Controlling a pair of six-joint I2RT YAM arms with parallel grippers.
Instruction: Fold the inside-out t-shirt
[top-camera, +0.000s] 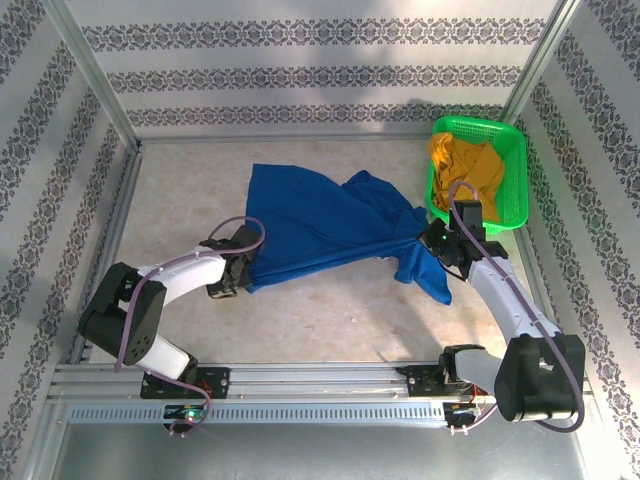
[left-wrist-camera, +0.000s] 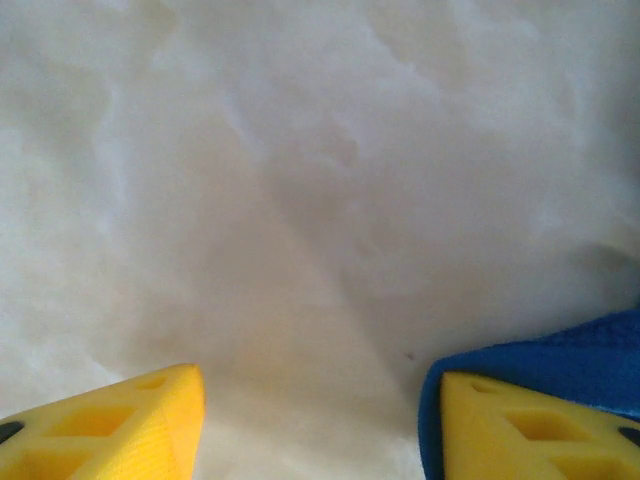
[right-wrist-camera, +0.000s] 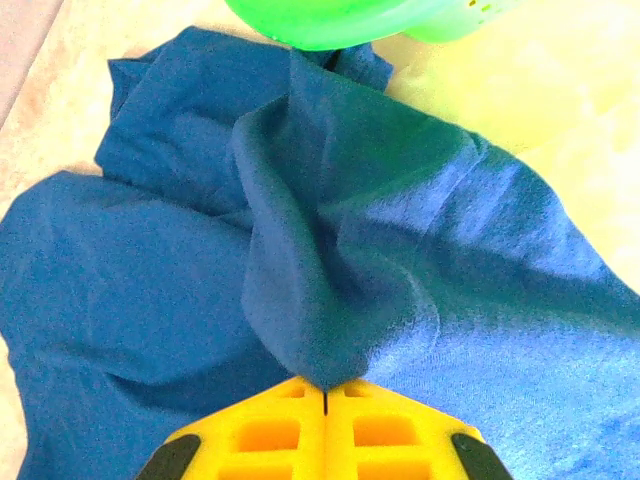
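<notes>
The inside-out t-shirt (top-camera: 310, 225) is royal blue and lies rumpled across the middle of the table. My right gripper (top-camera: 436, 240) is at its right end, and in the right wrist view the yellow jaws are shut on a raised fold of the t-shirt (right-wrist-camera: 330, 300), pinched at the right gripper (right-wrist-camera: 325, 385). My left gripper (top-camera: 236, 276) is low at the shirt's lower-left corner. There the left gripper (left-wrist-camera: 320, 385) stands open over bare table. Its right finger (left-wrist-camera: 530, 430) rests against the t-shirt's blue edge (left-wrist-camera: 580, 355), and nothing lies between the fingers.
A green basket (top-camera: 505, 150) stands at the back right, close behind the right gripper, with a mustard-yellow garment (top-camera: 465, 165) inside; its rim (right-wrist-camera: 340, 20) shows in the right wrist view. Patterned walls enclose the beige table (top-camera: 330, 320).
</notes>
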